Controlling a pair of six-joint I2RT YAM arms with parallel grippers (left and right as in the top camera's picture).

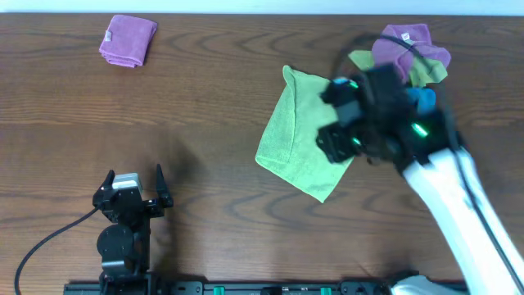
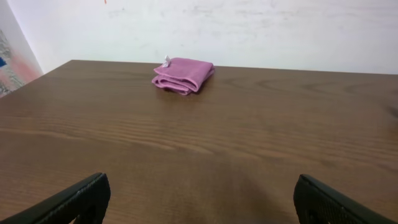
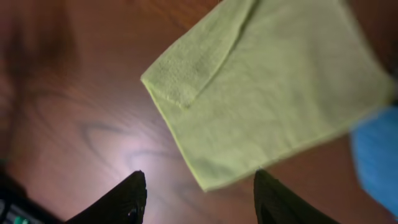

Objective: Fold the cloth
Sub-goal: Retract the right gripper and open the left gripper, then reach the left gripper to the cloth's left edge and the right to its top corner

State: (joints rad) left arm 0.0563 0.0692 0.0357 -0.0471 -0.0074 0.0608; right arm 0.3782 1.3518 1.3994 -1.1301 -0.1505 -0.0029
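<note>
The lime-green cloth (image 1: 288,141) lies flat on the brown table, right of centre, with one edge folded over as a flap (image 3: 186,74). In the right wrist view the cloth (image 3: 267,93) fills the upper part, and its near corner reaches down between my fingers. My right gripper (image 1: 332,119) hovers over the cloth's right side. The right gripper (image 3: 199,190) is open, both black fingertips (image 3: 127,196) apart, holding nothing. My left gripper (image 1: 131,190) rests at the front left, far from the cloth. The left gripper (image 2: 199,202) stands wide open over bare wood.
A folded purple cloth (image 1: 127,39) (image 2: 183,74) lies at the back left. At the back right, a purple cloth (image 1: 407,45), an olive-green cloth (image 1: 427,74) and a blue cloth (image 1: 423,99) (image 3: 376,158) are bunched close behind my right arm.
</note>
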